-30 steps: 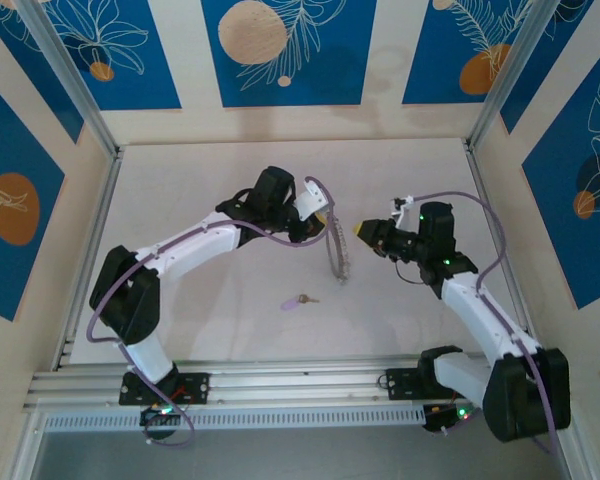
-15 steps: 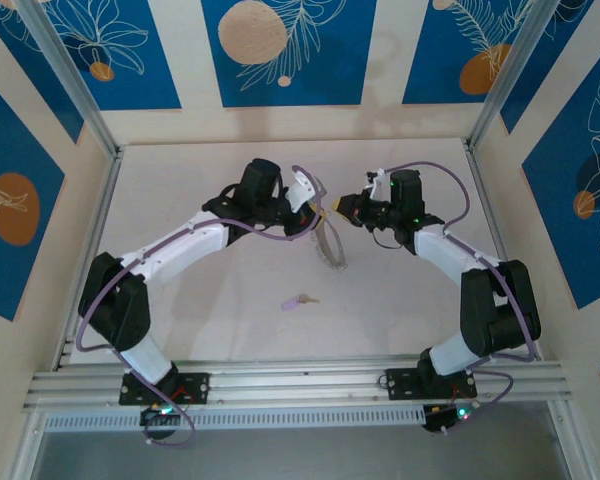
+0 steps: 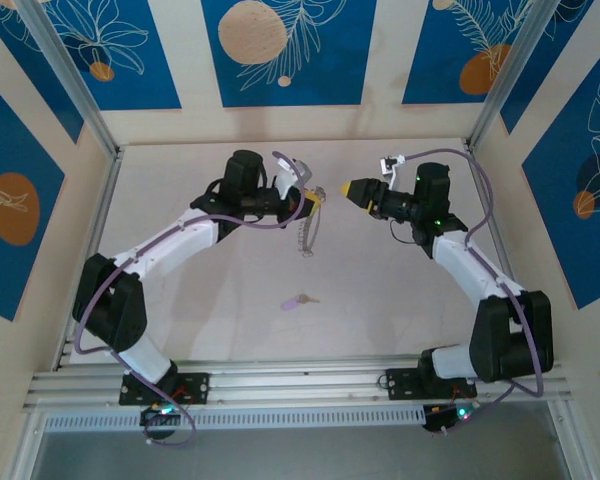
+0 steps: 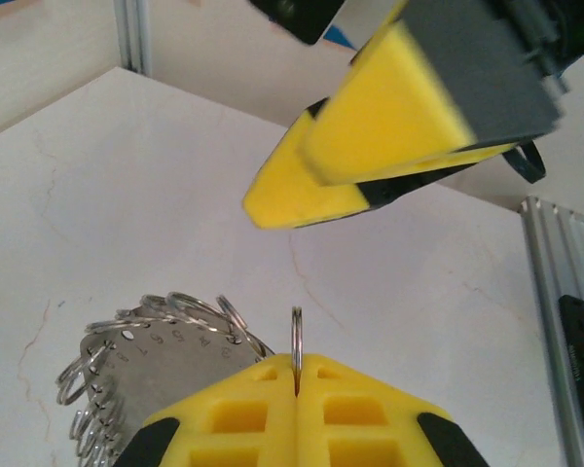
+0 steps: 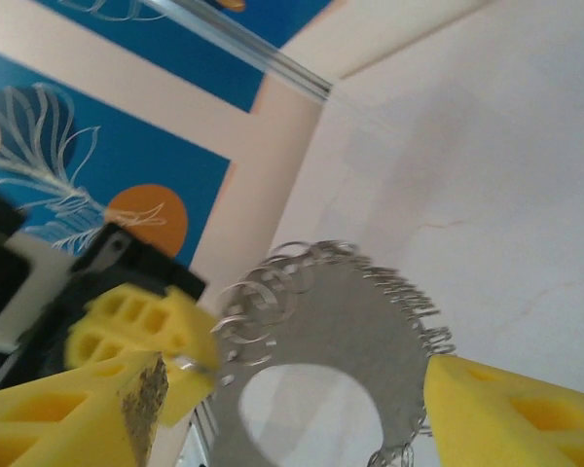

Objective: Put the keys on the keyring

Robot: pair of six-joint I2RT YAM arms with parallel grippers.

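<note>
The keyring (image 3: 305,235), a flat grey metal ring fringed with tiny silver loops, hangs edge-on over the table from my left gripper (image 3: 314,201). In the left wrist view that gripper (image 4: 297,368) is shut on one small loop, with the keyring's plate (image 4: 146,365) just to its left. My right gripper (image 3: 354,189) hovers close to the right of it, facing it. In the right wrist view this gripper (image 5: 297,389) is open, and the keyring (image 5: 370,326) lies beyond the gap between its fingers. One key (image 3: 298,300) with a lilac head lies on the table nearer the arm bases.
The white table (image 3: 210,300) is walled by blue patterned panels (image 3: 280,50) with aluminium posts at the corners. A metal rail (image 3: 300,385) runs along the near edge by both arm bases. Purple cables loop over each arm.
My left gripper has lifted the keyring higher, and the ring now hangs edge-on. My right gripper has moved up and back beside it and has opened.
</note>
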